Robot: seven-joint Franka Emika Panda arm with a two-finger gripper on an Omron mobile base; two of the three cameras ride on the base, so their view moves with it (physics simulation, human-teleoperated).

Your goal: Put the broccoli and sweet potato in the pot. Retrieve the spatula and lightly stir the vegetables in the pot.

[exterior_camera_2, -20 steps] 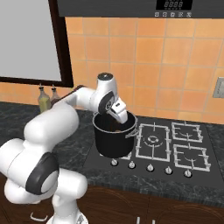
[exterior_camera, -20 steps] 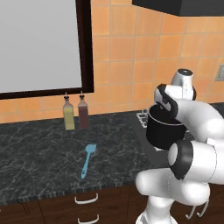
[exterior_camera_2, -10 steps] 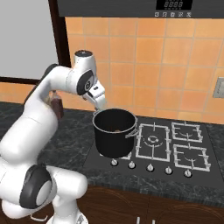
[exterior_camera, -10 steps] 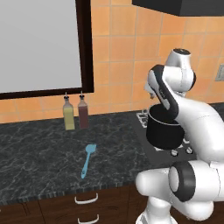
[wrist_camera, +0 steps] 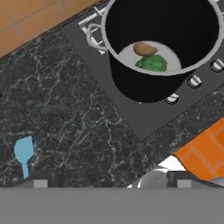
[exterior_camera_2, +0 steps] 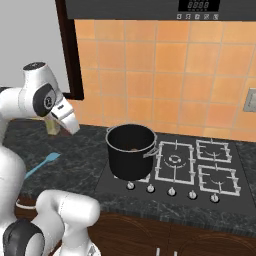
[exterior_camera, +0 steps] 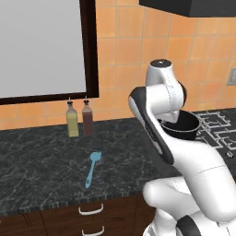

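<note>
Fetching the spatula (exterior_camera: 92, 169) is the step in hand, by my read; both vegetables already sit in the pot (exterior_camera_2: 131, 151), so only retrieve-and-stir remains.

Near: gripper (exterior_camera_2: 67, 119) hangs above the counter (exterior_camera: 41, 156), between spatula and pot, jaws spread wide and nothing between them; hand view shows the two fingertips (wrist_camera: 40, 182) far apart at the frame bottom, empty gap.

Doing it well: spatula lies flat on the dark counter, rounded head toward the backsplash, thin handle running toward the front edge; I'd line the jaws across the handle, not along it; grab mid-handle rather than the head, so the head stays free for stirring; come down square, since a thin flat part on stone can skate out of a skewed pinch; lift clear before swinging, the pot rim is tall.

Mid: hand view looks straight into the pot; broccoli (wrist_camera: 153, 63) and sweet potato (wrist_camera: 144, 48) lie touching on the bottom; base views can't confirm that, the right base view gives only a hint of something inside the rim.

Far: left base view alone gives the whole spatula plus two bottles (exterior_camera: 79, 119) at the wall, well apart from it; right base view gives the hob (exterior_camera_2: 200, 170) layout and pot handle.
</note>
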